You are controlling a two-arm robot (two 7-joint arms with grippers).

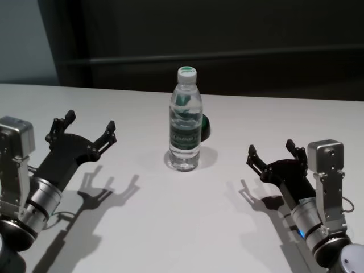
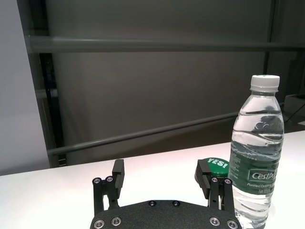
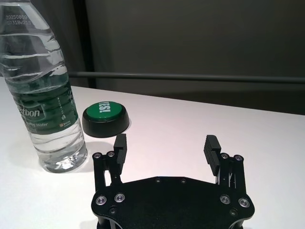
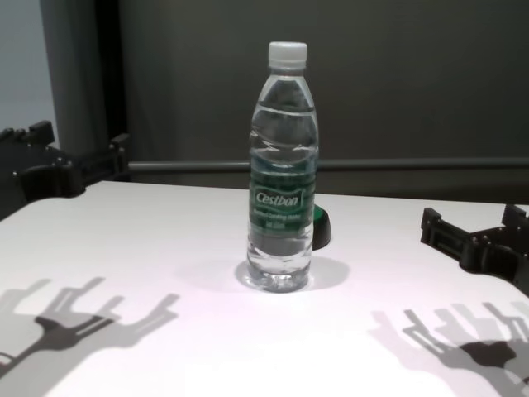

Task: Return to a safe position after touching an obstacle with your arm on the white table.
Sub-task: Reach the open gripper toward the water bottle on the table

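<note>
tall clear plastic water bottle w/ white cap (image 1: 185, 122) upright, centre frame, on broad white table (image 1: 170, 227) | left gripper (image 1: 85, 129) lower left, wide open, empty | right gripper (image 1: 272, 153) lower right, open, empty | both well apart from bottle; retreat looks near done

Low green-topped black button (image 3: 105, 118), "YES!" on top; dark wall, horizontal rail (image 2: 152, 45) behind.

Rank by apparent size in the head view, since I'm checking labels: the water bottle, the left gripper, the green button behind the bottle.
1. Left gripper, open, though being nearer the camera may enlarge it; the water bottle looks close to it.
2. Water bottle.
3. Green button, mostly hidden behind the bottle.
</note>
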